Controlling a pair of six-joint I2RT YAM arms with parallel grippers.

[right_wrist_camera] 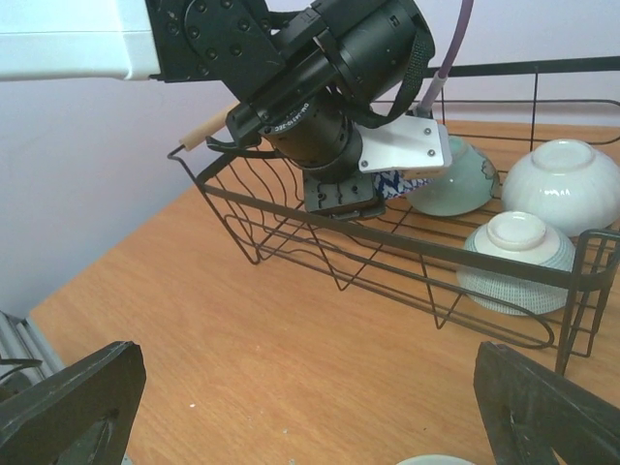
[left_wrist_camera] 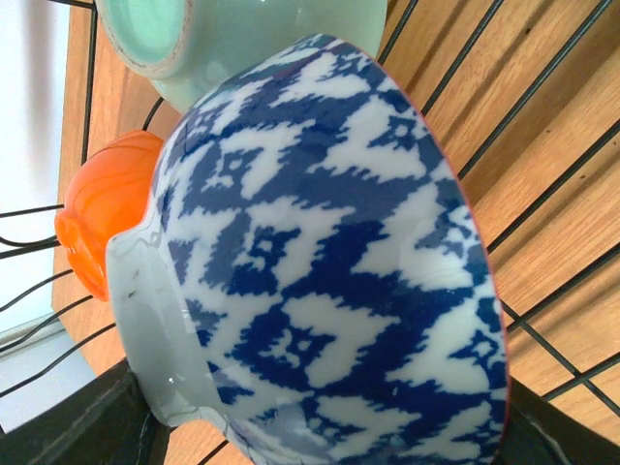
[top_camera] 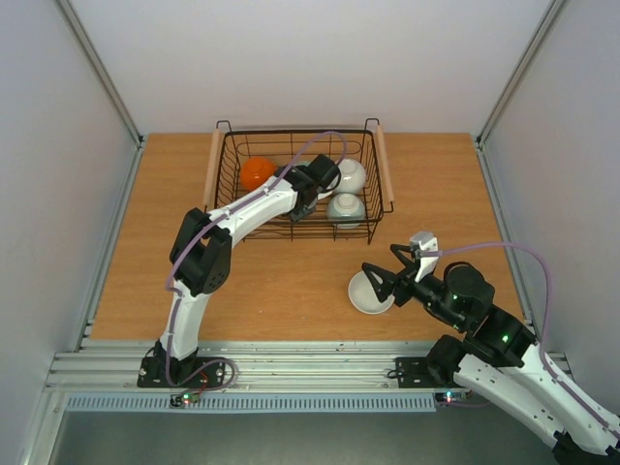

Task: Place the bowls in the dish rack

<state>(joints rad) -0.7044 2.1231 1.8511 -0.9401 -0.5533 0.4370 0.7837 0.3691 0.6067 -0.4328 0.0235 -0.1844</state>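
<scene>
The black wire dish rack (top_camera: 225, 184) stands at the back of the table. In it are an orange bowl (top_camera: 256, 172), a white bowl (top_camera: 352, 174) and a pale bowl lying upside down (top_camera: 346, 208). My left gripper (top_camera: 308, 201) reaches into the rack and is shut on the blue-and-white bowl (left_wrist_camera: 329, 252), held on its side between the orange bowl (left_wrist_camera: 97, 228) and a mint green bowl (left_wrist_camera: 242, 39). My right gripper (top_camera: 386, 266) is open well above a white bowl (top_camera: 366, 296) on the table. In the right wrist view only that bowl's rim (right_wrist_camera: 436, 459) shows.
The rack's near wire wall (right_wrist_camera: 387, 242) lies between my right gripper (right_wrist_camera: 310, 417) and the mint (right_wrist_camera: 450, 179), white (right_wrist_camera: 562, 184) and upturned (right_wrist_camera: 513, 257) bowls. Wooden handles (top_camera: 211, 165) run along the rack's sides. Grey walls enclose the table.
</scene>
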